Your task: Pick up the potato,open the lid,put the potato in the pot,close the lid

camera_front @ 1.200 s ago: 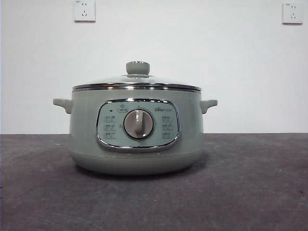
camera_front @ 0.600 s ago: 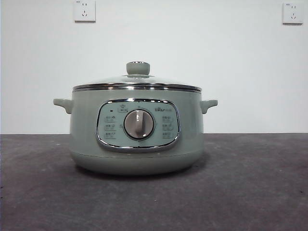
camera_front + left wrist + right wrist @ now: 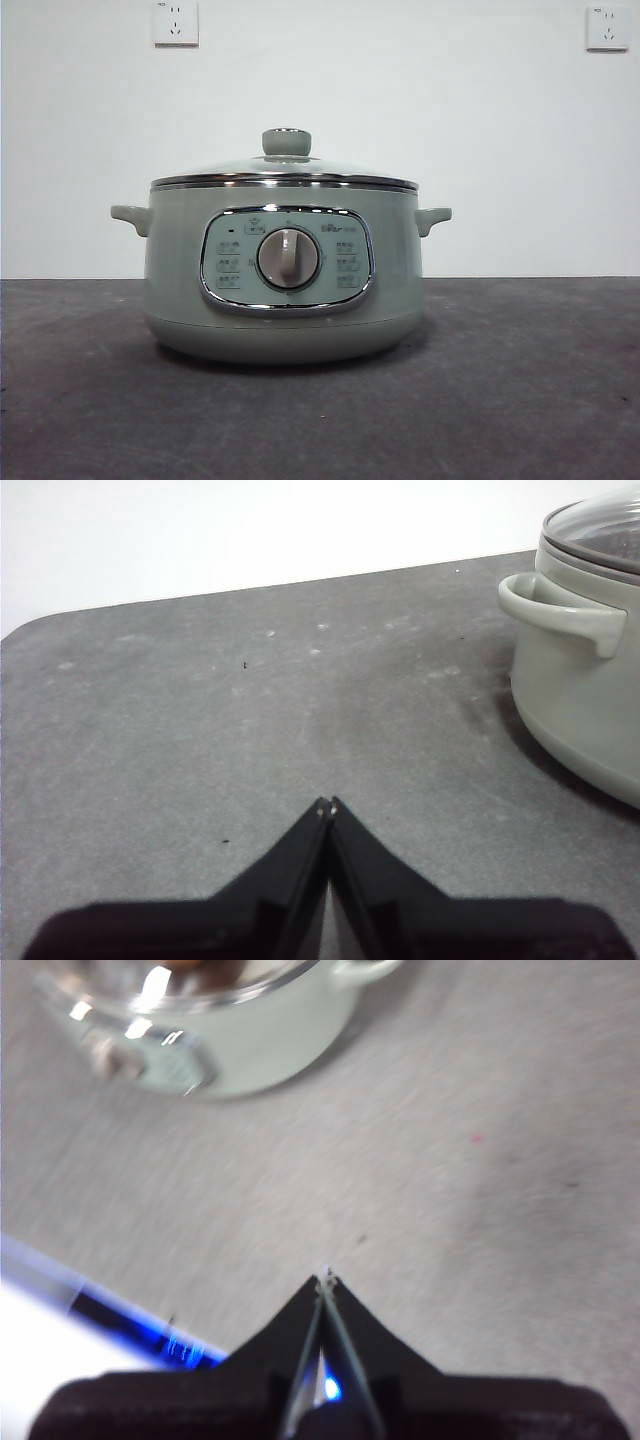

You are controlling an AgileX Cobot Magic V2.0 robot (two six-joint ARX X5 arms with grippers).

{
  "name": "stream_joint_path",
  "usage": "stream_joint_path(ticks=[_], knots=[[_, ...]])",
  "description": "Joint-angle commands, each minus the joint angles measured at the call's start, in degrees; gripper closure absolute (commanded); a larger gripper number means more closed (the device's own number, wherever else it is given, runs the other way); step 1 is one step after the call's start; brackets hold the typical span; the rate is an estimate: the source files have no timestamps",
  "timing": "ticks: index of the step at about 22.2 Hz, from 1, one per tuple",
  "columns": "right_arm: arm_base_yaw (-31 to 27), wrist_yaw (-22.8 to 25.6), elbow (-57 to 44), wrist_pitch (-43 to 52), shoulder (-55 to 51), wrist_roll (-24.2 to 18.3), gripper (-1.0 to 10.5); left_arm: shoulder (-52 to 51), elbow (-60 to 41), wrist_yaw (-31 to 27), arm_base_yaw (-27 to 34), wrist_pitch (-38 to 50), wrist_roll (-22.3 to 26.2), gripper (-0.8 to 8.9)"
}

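Observation:
The pale green pot (image 3: 180, 262) stands in the middle of the table, its control panel and dial facing the front view. The glass lid (image 3: 285, 172) with its green knob sits shut on it. The potato is not plainly visible; a brown blur under the lid (image 3: 180, 985) glass in the right wrist view is too smeared to identify. My left gripper (image 3: 327, 805) hovers shut and empty over bare table, off to the side of the pot (image 3: 580, 700) by one handle. My right gripper (image 3: 326, 1278) is shut and empty too, raised above the table well away from the pot (image 3: 250, 1050).
The dark grey table (image 3: 520, 380) runs to a white wall with two sockets (image 3: 175, 22) (image 3: 608, 27). In the right wrist view the table's edge with a blue-lit strip (image 3: 130, 1325) lies close to my right gripper.

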Motion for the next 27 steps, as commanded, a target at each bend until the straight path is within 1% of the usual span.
stream_joint_path(ticks=[1, 2, 3, 4, 5, 7, 8, 10, 12, 14, 21, 27], knots=[[-5.29, 0.63, -2.58, 2.12, -3.48, -3.02, 9.5, 0.07, -0.57, -0.13, 0.13, 0.39, 0.79, 8.16], [-8.66, 1.20, -4.55, 4.87, -5.84, -6.95, 9.5, 0.09, -0.57, -0.09, 0.13, 0.39, 0.79, 8.16], [-12.79, 1.29, -7.56, 9.68, -9.07, -8.68, 9.5, 0.15, -0.57, -0.11, 0.13, 0.39, 0.79, 8.16], [-17.46, 1.27, -11.98, 17.20, -12.83, -8.83, 9.5, 0.24, -0.57, -0.11, 0.13, 0.39, 0.79, 8.16], [-22.14, 1.27, -17.51, 26.05, -17.00, -8.15, 9.5, 0.37, -0.57, -0.11, 0.13, 0.39, 0.79, 8.16], [-30.58, 1.29, -30.75, 44.15, -26.40, -4.26, 9.5, 0.61, -0.57, -0.09, 0.13, 0.39, 0.79, 8.16], [-34.10, 1.25, -37.38, 51.47, -30.88, -3.19, 9.5, 0.66, -0.57, -0.11, 0.13, 0.39, 0.79, 8.16], [-39.32, 0.46, -48.68, 61.11, -39.10, -2.99, 9.5, 0.74, -0.57, -0.11, 0.13, 0.39, 0.79, 8.16], [-42.07, -0.66, -56.02, 63.01, -45.51, -3.02, 9.5, 0.87, -0.57, -0.11, 0.13, 0.39, 0.79, 8.16], [-42.71, -0.68, -59.23, 63.01, -48.02, -3.28, 9.5, 0.90, -0.57, -0.11, 0.13, 0.39, 0.79, 8.16], [-42.60, -0.85, -66.53, 62.93, -50.12, -3.65, 9.5, 1.09, -0.57, -0.11, 0.13, 0.39, 0.79, 8.16], [-39.80, -4.31, -71.28, 63.43, -52.89, -3.89, 9.5, 1.16, -0.57, -0.11, 0.13, 0.39, 0.79, 8.16]])
